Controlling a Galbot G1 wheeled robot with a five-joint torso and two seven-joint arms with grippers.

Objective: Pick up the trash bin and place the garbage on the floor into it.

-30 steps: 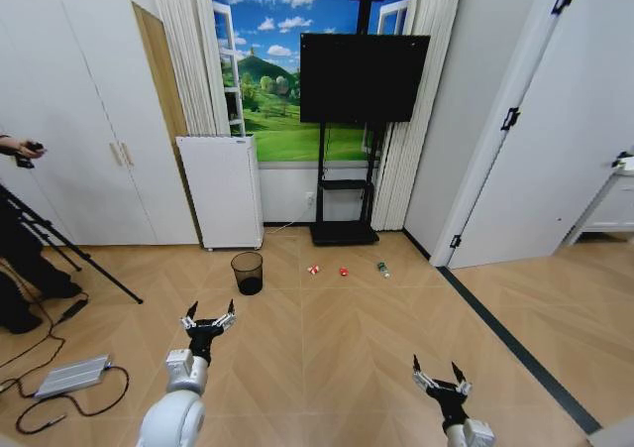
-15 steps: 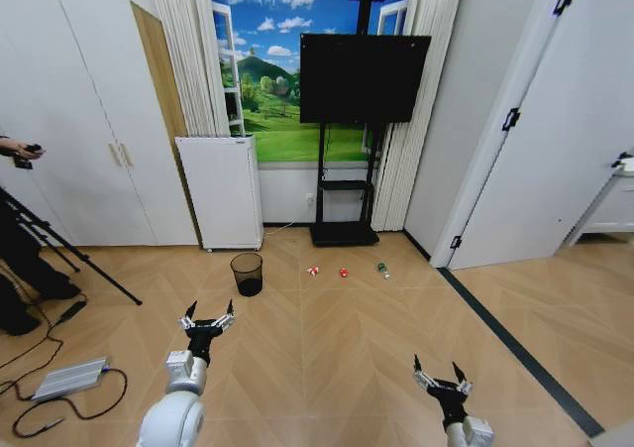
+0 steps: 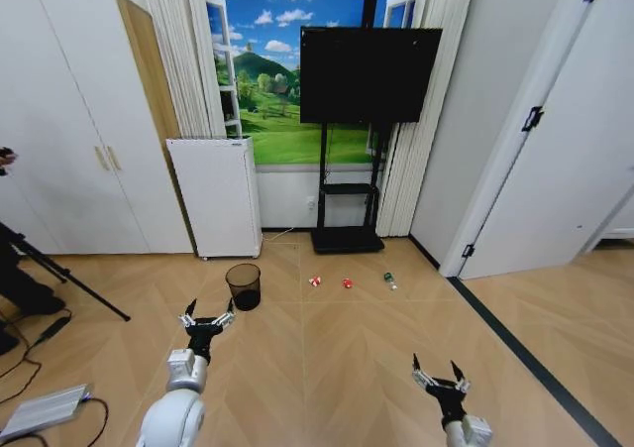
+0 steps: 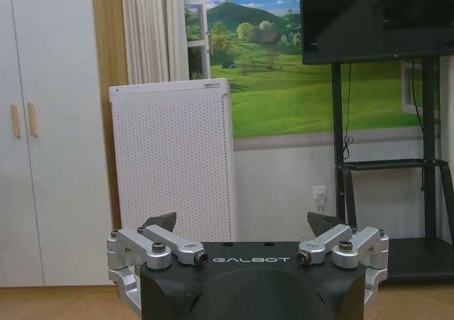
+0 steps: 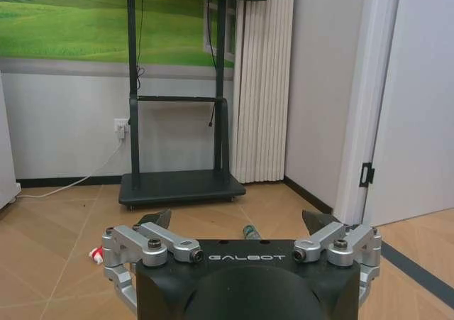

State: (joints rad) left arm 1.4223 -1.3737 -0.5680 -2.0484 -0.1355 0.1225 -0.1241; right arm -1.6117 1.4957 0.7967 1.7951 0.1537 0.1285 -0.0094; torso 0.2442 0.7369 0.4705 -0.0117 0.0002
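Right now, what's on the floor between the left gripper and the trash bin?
Nothing: the head view shows bare wood floor between the open left gripper and the trash bin.

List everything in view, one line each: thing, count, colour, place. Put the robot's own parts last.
trash bin: one, black mesh, on the floor beside the white appliance.
wrapper: one, red and white, on the floor right of the bin.
red packet: one, red, on the floor before the TV stand.
bottle: one, clear with green label, lying rightmost of the three.
white appliance: one, perforated, against the wall.
TV on stand: one, black, before the landscape mural.
left tool: open, held low, short of the bin.
right tool: open, held low.
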